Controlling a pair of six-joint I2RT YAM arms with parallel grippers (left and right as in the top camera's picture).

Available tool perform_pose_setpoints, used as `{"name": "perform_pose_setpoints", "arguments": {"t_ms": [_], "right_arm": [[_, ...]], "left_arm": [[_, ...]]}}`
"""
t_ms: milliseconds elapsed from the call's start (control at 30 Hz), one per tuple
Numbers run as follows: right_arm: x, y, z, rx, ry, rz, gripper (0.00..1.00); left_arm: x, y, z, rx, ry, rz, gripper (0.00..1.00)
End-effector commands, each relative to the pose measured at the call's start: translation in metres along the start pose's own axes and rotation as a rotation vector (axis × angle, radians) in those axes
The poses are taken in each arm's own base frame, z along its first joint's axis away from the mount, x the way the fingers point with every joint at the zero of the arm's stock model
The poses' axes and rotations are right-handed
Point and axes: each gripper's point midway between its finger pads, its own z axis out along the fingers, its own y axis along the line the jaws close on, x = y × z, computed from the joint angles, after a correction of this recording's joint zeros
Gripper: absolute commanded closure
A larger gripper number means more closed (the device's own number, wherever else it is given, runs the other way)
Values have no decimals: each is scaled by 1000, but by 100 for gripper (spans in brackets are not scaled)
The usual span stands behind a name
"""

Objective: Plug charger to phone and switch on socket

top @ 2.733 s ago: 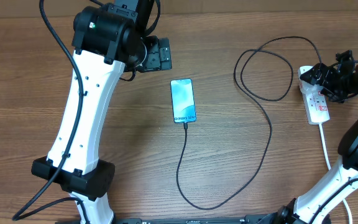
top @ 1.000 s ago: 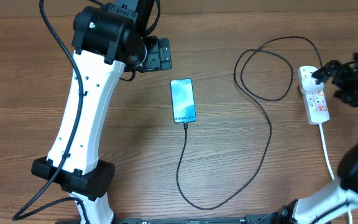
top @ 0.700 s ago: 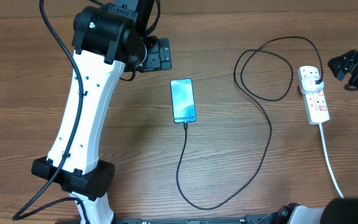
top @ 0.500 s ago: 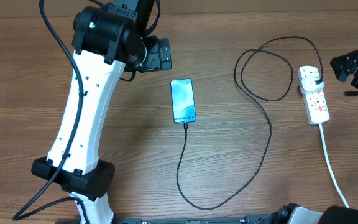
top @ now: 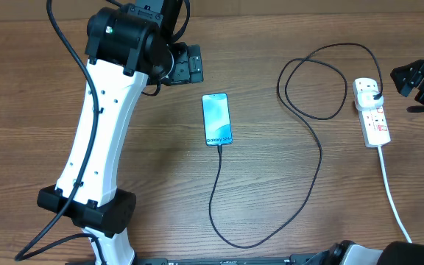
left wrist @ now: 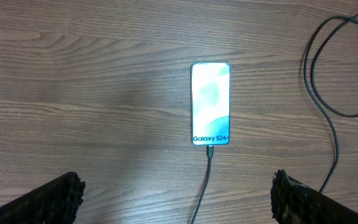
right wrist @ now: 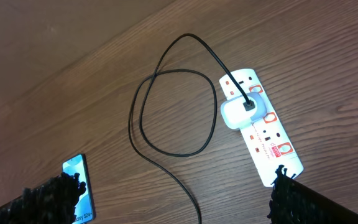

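Observation:
The phone (top: 217, 119) lies face up mid-table with its screen lit, and it also shows in the left wrist view (left wrist: 211, 104) and the right wrist view (right wrist: 79, 186). The charger's black cable (top: 319, 158) meets the phone's near end (left wrist: 210, 149), loops across the wood (right wrist: 166, 149) and ends at a white plug (right wrist: 241, 112) seated in the socket (top: 372, 114). My left gripper (top: 188, 65) hangs open, up and to the left of the phone. My right gripper (top: 418, 78) is open too, just right of the socket (right wrist: 263, 134) and clear of it.
The socket's white cord (top: 392, 195) runs toward the front right corner. My left arm's white link (top: 98, 132) slants over the left side, above its base (top: 87, 210). The right arm's base sits at the front right.
My right gripper has drawn back to the right, off the socket's far end, and has stood still for the last half second. The left arm, phone and cable have not moved.

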Motion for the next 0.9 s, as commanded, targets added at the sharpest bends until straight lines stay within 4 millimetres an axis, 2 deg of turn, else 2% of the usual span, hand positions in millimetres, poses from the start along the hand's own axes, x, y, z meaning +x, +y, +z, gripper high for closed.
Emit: {"name": "perform_pose_setpoints", "arguments": {"t_ms": [0,667,867], "right_arm": [[-2,1,0,-4,-3,-8,0],[-2,1,0,-4,-3,-8,0],[-2,1,0,-4,-3,-8,0]], "left_arm": [[-3,6,4,-19,-1,-12,0],[-7,10,5,-48,-19,17,0],[-30,1,1,-21,-121,15,0]]}}
